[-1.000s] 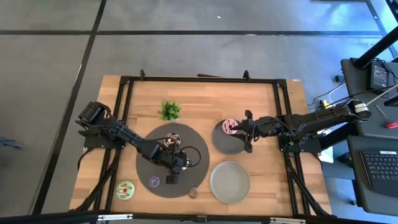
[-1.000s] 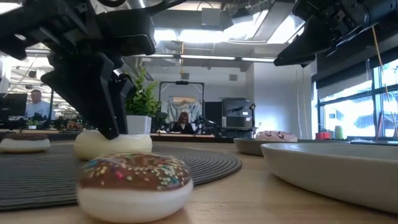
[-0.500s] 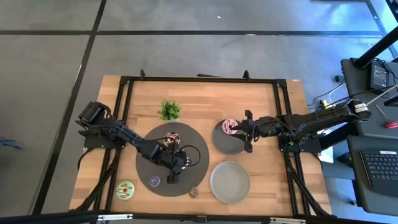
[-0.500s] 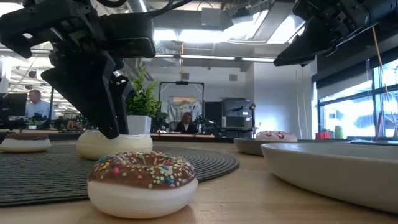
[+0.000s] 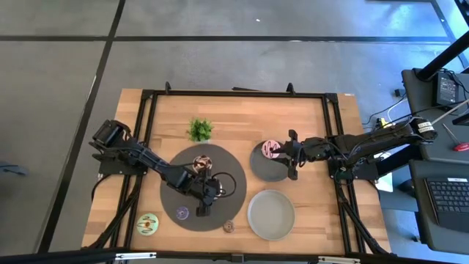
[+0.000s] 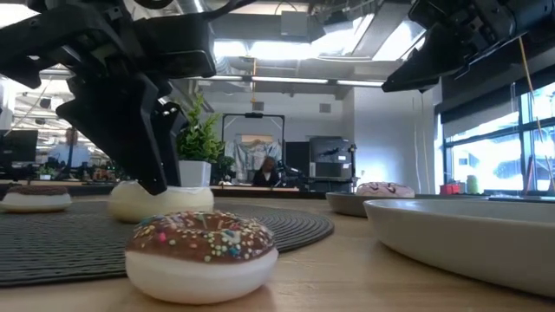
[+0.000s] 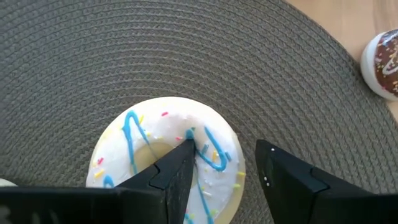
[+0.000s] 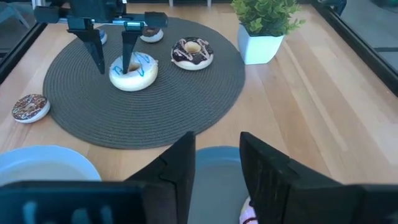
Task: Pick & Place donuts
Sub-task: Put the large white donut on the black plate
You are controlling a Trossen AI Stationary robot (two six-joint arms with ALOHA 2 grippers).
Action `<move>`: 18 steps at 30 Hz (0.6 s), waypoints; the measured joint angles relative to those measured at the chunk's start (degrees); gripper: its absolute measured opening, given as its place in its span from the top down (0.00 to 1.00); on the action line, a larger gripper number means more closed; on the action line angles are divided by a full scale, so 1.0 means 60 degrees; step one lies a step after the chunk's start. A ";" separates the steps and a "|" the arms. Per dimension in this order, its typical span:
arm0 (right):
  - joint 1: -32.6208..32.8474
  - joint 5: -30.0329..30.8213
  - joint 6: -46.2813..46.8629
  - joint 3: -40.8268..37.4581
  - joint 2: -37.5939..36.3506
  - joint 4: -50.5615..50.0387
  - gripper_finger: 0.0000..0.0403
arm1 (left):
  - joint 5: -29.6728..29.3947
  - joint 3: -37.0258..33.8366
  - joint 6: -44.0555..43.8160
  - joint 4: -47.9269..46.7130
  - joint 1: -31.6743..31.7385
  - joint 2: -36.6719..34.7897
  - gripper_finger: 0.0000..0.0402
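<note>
The left gripper (image 5: 203, 207) stands over the round woven mat (image 5: 233, 202), fingers parted and straddling one side of the white donut with blue drizzle (image 7: 166, 165): one finger reaches into the donut's hole while the other stands outside its rim, not yet closed on it. That donut lies flat on the mat, icing up, its hole facing upward; being a ring, it has no long axis. The right wrist view shows the same pose, with one side of the donut (image 8: 133, 70) between the two fingers. Seven donuts can be counted. On the mat, four: the white one, a chocolate-drizzled donut (image 8: 193, 52) toward the potted plant (image 5: 199, 130), a chocolate-topped one at the mat's left side, and a small purple donut (image 5: 181, 213) near the mat's front edge. Off the mat lie a brown sprinkled donut (image 6: 202, 255) on the wooden table (image 5: 308, 121) by the mat's front edge, and a green donut (image 5: 147, 224) at the front left corner. A pink donut (image 5: 270, 149) sits on the farther of two grey plates (image 5: 266, 171); the nearer plate (image 5: 271, 215) holds nothing. The right gripper (image 5: 292, 155) hovers by that pink donut, its fingers spread apart and holding nothing.
</note>
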 joint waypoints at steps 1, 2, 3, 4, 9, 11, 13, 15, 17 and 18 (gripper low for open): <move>0.0000 -0.0004 -0.0053 0.0000 0.0000 -0.0003 0.68 | -0.0043 0.0000 0.0000 -0.0012 0.0004 0.0000 0.58; 0.0000 -0.0001 -0.0070 0.0000 0.0000 0.0000 0.68 | -0.0094 0.0000 0.0004 -0.0023 0.0007 0.0000 0.58; 0.0000 -0.0004 -0.0077 0.0000 0.0000 -0.0003 0.68 | -0.0161 0.0000 0.0036 -0.0028 0.0004 0.0000 0.59; 0.0000 -0.0002 -0.0080 0.0000 0.0000 -0.0003 0.68 | -0.0234 0.0000 0.0132 -0.0028 0.0004 0.0000 0.59; 0.0000 -0.0004 -0.0066 0.0000 0.0000 -0.0003 0.68 | -0.0488 -0.0004 0.0652 -0.0046 0.0007 0.0000 0.65; 0.0000 -0.0004 -0.0066 0.0000 0.0000 -0.0003 0.68 | -0.0502 -0.0004 0.0785 -0.0046 0.0007 0.0000 0.68; 0.0000 -0.0004 -0.0066 0.0000 0.0000 -0.0003 0.68 | -0.0502 -0.0004 0.0820 -0.0046 0.0007 0.0001 0.71; 0.0000 -0.0004 -0.0067 0.0000 0.0000 -0.0003 0.68 | -0.0489 -0.0004 0.0803 -0.0045 0.0007 0.0001 0.75; 0.0000 -0.0004 -0.0066 0.0000 0.0000 -0.0003 0.68 | -0.0328 -0.0004 0.0749 -0.0042 0.0008 0.0000 0.78; 0.0000 -0.0004 -0.0066 0.0000 0.0000 -0.0003 0.68 | -0.0199 -0.0004 0.0750 -0.0032 0.0015 0.0000 0.80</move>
